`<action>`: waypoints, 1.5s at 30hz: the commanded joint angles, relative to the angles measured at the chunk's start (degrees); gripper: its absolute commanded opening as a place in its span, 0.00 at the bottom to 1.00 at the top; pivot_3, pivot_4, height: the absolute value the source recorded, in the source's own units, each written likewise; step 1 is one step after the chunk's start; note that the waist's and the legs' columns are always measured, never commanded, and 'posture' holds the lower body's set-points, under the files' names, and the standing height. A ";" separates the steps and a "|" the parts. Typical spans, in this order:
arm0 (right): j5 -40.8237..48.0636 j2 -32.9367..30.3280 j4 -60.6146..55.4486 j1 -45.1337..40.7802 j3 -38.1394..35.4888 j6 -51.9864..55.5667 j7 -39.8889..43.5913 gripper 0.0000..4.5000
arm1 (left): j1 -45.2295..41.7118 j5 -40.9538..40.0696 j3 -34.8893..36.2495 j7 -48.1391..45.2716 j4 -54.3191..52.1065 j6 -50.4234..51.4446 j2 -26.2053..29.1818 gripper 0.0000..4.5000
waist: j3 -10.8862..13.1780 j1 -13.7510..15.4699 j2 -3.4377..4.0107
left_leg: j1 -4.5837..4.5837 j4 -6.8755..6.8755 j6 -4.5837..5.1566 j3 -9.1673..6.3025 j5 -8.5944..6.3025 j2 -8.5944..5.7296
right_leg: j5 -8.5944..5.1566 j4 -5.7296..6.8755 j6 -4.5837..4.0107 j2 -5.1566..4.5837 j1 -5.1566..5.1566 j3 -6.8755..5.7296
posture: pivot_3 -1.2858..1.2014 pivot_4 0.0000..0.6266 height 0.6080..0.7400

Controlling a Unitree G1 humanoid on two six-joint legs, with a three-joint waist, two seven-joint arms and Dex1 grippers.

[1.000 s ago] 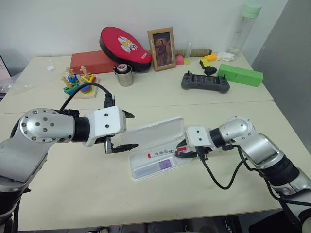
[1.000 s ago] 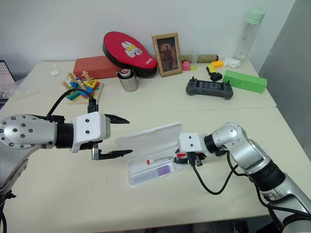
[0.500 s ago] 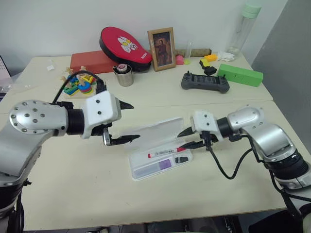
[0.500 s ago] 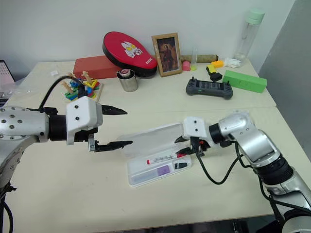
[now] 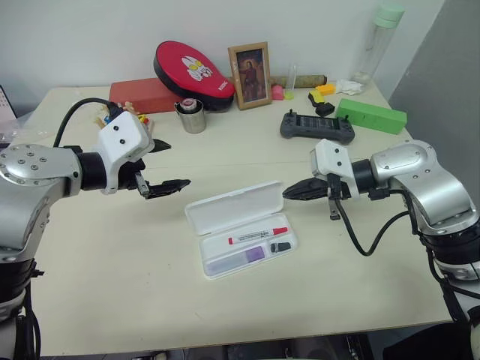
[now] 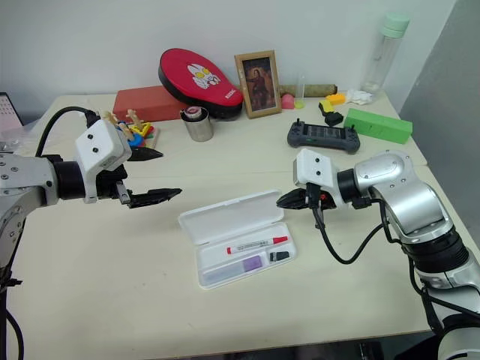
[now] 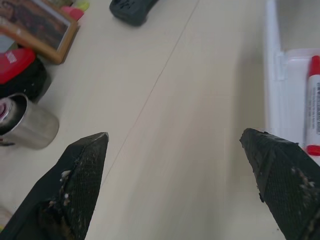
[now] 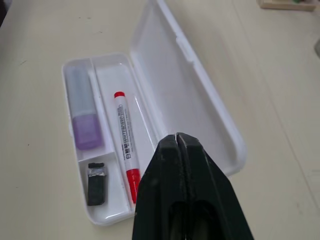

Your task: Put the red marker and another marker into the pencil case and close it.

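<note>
Head views: the pencil case (image 5: 234,208) is seen lying open mid-surface, lid flat towards the back. In its tray the red marker (image 5: 257,235) is laid along the far channel, the purple highlighter (image 5: 237,258) along the near one, a small black item (image 5: 280,246) beside it. Bare surface (image 5: 112,270) is noted all around the case. The left hand (image 5: 166,166) is held wide open and empty, well apart to the case's left. The right hand (image 5: 289,193) is pinched shut on nothing, just beside the lid's right end.

Left wrist view: both fingertips (image 7: 85,165) are spread over bare surface; the marker's red end is seen by one finger.

Right wrist view: closed fingertips (image 8: 177,150) are poised above the open lid.
</note>
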 commanded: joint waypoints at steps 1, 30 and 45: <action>1.33 -0.56 -1.53 -1.36 -1.73 0.37 -0.35 0.00 | -1.21 0.71 0.12 0.09 1.02 -0.35 -0.34 0.84 | 0.00 0.00 0.00 | -0.02 0.00 0.00 0.00 0.00 0.00 | 0.00 0.00 0.00 0.00 -0.02 0.00 | 0.52 0.24 1.00; 1.00 -7.14 3.44 -3.23 -3.38 -1.34 2.28 0.00 | -9.01 9.02 -14.52 -10.73 14.19 -10.75 -9.14 0.01 | 0.00 0.10 0.00 | -0.06 0.03 0.00 0.02 0.00 -0.01 | 0.00 0.02 0.00 -0.01 -0.06 0.00 | 0.52 0.24 1.00; 3.37 -11.15 -0.53 1.73 -4.75 -0.51 2.92 0.00 | -11.87 10.18 -17.62 -15.37 14.31 -10.20 -13.88 0.01 | 0.00 -0.09 0.01 | -0.06 0.06 0.00 0.03 0.00 -0.01 | 0.00 0.04 0.00 0.00 -0.07 0.05 | 0.52 0.24 1.00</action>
